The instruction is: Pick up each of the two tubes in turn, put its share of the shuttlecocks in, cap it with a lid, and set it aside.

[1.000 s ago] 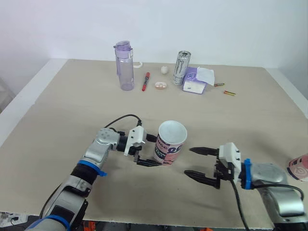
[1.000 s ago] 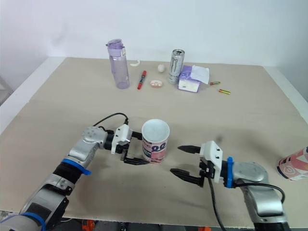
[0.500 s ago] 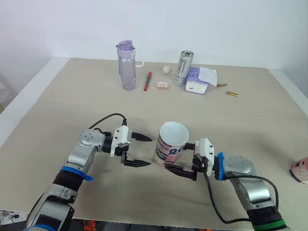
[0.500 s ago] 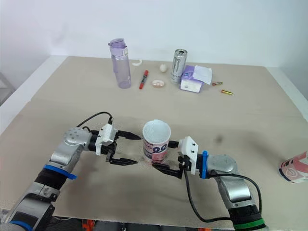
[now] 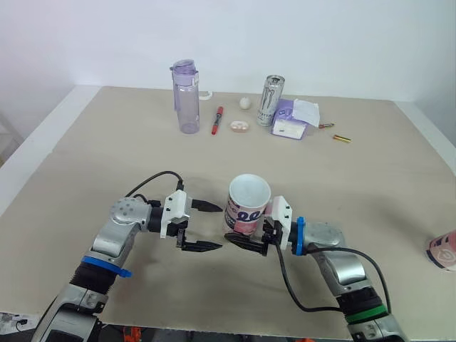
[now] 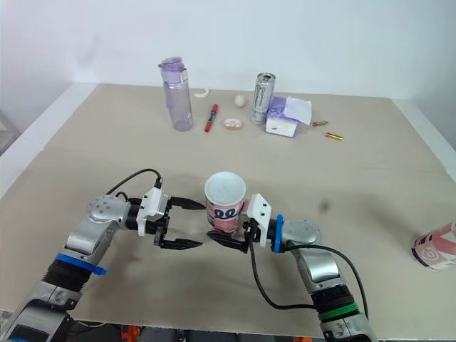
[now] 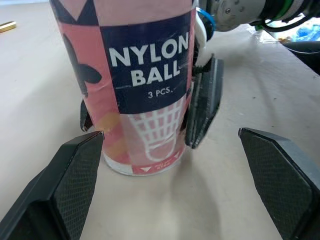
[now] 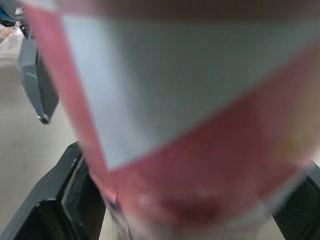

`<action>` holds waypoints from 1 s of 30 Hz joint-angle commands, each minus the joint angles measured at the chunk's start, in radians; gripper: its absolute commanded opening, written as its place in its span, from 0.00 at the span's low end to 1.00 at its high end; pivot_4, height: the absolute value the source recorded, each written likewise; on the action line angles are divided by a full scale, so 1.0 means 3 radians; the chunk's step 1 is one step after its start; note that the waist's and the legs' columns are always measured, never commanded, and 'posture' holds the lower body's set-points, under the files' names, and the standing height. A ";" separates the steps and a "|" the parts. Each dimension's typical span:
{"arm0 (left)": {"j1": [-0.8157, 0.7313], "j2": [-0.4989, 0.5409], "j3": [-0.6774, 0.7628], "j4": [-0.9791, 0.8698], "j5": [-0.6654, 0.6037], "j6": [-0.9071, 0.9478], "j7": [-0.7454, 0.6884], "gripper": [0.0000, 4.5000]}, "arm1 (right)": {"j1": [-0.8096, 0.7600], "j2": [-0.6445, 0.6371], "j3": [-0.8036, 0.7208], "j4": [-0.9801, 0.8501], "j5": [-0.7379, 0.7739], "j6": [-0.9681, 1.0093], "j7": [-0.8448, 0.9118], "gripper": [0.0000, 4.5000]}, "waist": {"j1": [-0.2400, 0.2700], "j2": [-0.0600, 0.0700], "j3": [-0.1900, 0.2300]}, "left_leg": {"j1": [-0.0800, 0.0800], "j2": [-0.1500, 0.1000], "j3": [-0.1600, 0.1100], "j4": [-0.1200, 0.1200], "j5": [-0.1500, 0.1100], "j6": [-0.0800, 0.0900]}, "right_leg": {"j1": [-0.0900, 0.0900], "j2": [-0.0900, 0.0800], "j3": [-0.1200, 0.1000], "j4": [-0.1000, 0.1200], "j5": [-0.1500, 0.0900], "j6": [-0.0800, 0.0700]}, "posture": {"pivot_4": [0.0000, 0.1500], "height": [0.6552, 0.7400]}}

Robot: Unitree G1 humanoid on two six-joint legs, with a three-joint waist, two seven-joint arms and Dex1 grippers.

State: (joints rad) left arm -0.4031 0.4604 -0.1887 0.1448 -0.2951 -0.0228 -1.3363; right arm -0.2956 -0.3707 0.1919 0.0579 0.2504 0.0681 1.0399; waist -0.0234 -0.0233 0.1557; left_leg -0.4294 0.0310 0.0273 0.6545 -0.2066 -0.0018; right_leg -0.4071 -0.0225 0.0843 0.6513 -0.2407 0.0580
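Nearest to me, an open tube (image 5: 248,206) stands upright on the table (image 5: 107,157), a little in from the front edge and about the middle of its width, its white mouth facing up. Its pink and navy label reads "NYLON BALL 3 PCS." The right gripper (image 5: 241,229) is open around the tube low down, a black finger on each side near the base, not yet closed on it. The left gripper (image 5: 217,226) sits just beside the tube on the robot's left, its two fingers (image 5: 206,206) spread wide with nothing between them, their tips pointing at the tube but apart from it.

Off at the right edge of the table is a second tube (image 5: 442,249), partly cut off from sight.

Along the far side there is a clear purple bottle (image 5: 187,96), a red pen (image 5: 216,120) beside it, a small white ball (image 5: 244,102), a silver can (image 5: 269,101), and a purple and white box (image 5: 288,120) touching the can.
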 commanded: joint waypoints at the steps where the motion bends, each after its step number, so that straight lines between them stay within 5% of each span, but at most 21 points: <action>1: 0.0036 0.0061 0.0088 -0.0085 -0.0052 -0.0050 0.0034 1.00 | -0.0126 0.0009 -0.0008 0.0017 0.0051 -0.0070 0.0065 0.93 | 0.0000 0.0000 0.0000 | 0.0000 0.0000 0.0000 0.0000 0.0000 0.0000 | 0.0000 0.0000 0.0000 0.0000 0.0000 -0.0001 | 1.00 1.00; 4: 0.0028 0.0051 0.0090 -0.0076 -0.0049 -0.0052 0.0055 1.00 | -0.0120 -0.0014 -0.0039 0.0018 0.0046 -0.0076 0.0050 0.76 | 0.0000 0.0000 0.0000 | 0.0000 0.0001 0.0000 0.0000 0.0000 0.0000 | 0.0000 0.0000 -0.0001 0.0000 0.0000 -0.0001 | 1.00 1.00; 12: -0.0017 -0.0168 0.0130 -0.0166 -0.0214 0.0090 0.0276 1.00 | 0.0340 -0.0222 -0.0475 -0.0502 0.0232 0.0098 -0.0261 0.76 | 0.0021 0.0000 0.0000 | -0.0003 -0.0002 -0.0004 0.0000 0.0000 -0.0001 | 0.0002 -0.0002 -0.0002 0.0000 -0.0002 0.0003 | 1.00 1.00; 19: 0.0010 -0.0274 0.0031 -0.0240 -0.0239 0.0070 0.0289 1.00 | 0.1184 -0.0147 -0.1704 -0.0816 0.0239 0.0154 -0.1415 0.76 | 0.0028 0.0002 -0.0002 | -0.0003 -0.0003 -0.0005 -0.0002 0.0000 -0.0001 | 0.0002 -0.0002 -0.0001 0.0000 -0.0004 0.0005 | 1.00 1.00; 30: -0.0119 -0.0396 -0.0013 -0.0116 -0.0215 0.0040 0.0295 1.00 | 0.0853 -0.0113 -0.2439 -0.0207 0.0412 0.0442 -0.2341 0.76 | -0.0008 0.0005 -0.0002 | 0.0010 -0.0004 0.0003 0.0000 0.0006 0.0005 | 0.0004 -0.0002 0.0007 -0.0001 -0.0006 0.0005 | 1.00 1.00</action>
State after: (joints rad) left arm -0.4171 0.3538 -0.1906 0.1088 -0.3558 0.0054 -1.2502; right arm 0.0135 -0.3958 -0.4687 -0.0757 0.3272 0.1701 0.4023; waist -0.0259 -0.0217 0.1551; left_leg -0.4261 0.0298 0.0281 0.6545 -0.2043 0.0005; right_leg -0.4056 -0.0230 0.0865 0.6511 -0.2422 0.0593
